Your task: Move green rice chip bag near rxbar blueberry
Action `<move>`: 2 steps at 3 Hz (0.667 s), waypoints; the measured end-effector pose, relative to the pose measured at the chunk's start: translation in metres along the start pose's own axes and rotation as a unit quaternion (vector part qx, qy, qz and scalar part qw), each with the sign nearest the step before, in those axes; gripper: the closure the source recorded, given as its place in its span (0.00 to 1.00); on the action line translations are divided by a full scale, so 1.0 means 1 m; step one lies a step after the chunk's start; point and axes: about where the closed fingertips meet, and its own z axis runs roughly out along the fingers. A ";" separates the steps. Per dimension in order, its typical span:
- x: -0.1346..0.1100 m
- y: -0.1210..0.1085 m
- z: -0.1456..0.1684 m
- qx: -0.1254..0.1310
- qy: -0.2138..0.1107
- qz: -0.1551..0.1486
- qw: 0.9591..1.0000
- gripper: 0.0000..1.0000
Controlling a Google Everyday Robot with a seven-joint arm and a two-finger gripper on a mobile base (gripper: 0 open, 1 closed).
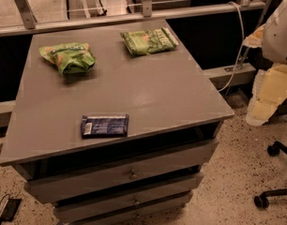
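Note:
The green rice chip bag (68, 56) is a puffy lime-green bag with orange-pink chip pictures. It lies at the far left of the grey cabinet top (148, 93). The rxbar blueberry (104, 125) is a flat dark blue wrapper with a white patch at its left end. It lies near the front edge, left of the middle, well apart from the bag. A white rounded part of my arm (280, 29) shows at the right edge, beyond the cabinet. The gripper itself is in view.
A flatter rectangular green bag (148, 41) lies at the far right of the top. The cabinet has drawers (132, 173) below. A railing (143, 8) runs behind it. An office chair base (274, 172) stands on the speckled floor at the right.

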 end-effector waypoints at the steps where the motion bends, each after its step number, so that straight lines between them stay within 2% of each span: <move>1: 0.000 0.000 0.000 0.000 0.000 0.000 1.000 0.00; 2: -0.007 -0.002 0.001 0.001 -0.003 -0.007 1.000 0.00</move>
